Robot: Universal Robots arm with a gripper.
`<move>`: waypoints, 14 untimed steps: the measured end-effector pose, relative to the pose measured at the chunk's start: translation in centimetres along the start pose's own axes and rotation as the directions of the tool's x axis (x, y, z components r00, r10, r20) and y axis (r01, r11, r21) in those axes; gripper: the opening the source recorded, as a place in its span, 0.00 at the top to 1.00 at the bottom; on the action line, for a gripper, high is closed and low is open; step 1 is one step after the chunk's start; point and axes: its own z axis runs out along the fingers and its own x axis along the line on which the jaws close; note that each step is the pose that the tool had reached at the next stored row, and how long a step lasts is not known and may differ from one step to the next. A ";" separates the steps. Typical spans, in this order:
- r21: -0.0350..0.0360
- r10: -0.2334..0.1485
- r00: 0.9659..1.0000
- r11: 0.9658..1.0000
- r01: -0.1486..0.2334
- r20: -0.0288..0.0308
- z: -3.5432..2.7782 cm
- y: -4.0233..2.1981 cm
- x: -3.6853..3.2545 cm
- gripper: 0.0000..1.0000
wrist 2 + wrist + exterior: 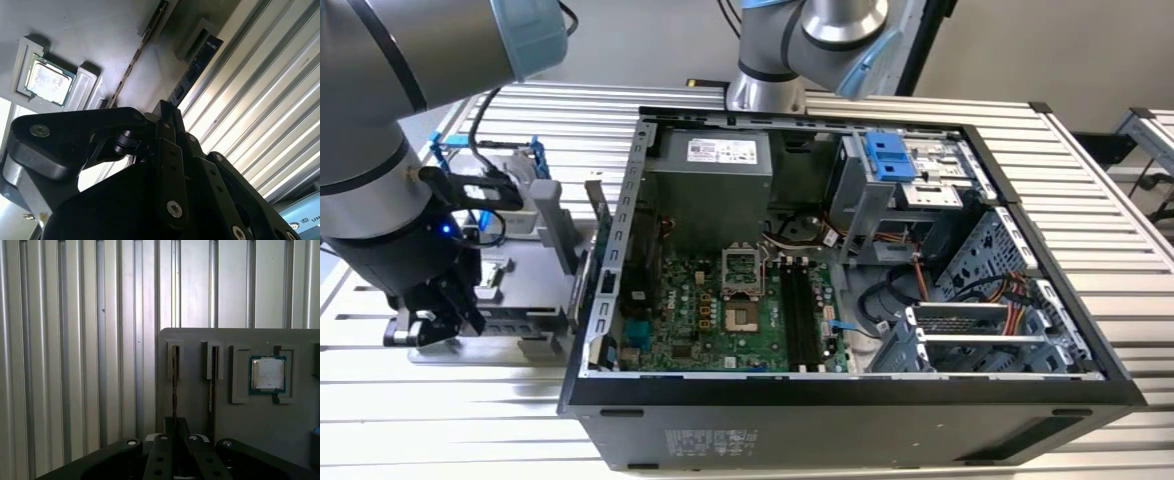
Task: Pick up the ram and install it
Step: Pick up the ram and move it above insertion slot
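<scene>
A big silver table [1107, 200] with long ridges held everything. On it lay an open black computer box [854, 405]. Its side was off, and its green board [707, 310] was facing up.

The grey robot arm [374, 150] reached down on the exterior view's left, just beside the box. Under the arm sat a grey tray [520, 330] with slots cut into it. The tray [290, 440] lay flat on the ridged table, and it [90, 30] could be seen in both wrist views.

The black hand [434, 318] was low over the tray. In the first wrist view the hand [175, 424] was squeezed shut on the end of the ram [175, 380]. The ram was held on its thin edge just above the slot farthest from the square chip. In the second wrist view the hand [167, 112] met the same dark ram [199, 57].

Another thin stick [213, 365] stood in the next slot, beside the ram but not touching it.

A small square silver chip [268, 374] with a green edge sat flat in its own pocket.
</scene>
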 end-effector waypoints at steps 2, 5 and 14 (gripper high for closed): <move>0.000 0.000 1.000 1.000 0.000 0.000 0.00 0.00 0.00 1.00; 0.000 0.000 1.000 1.000 0.000 0.000 -0.48 0.03 0.01 1.00; 0.000 0.000 1.000 1.000 0.000 0.000 -3.28 0.07 0.01 1.00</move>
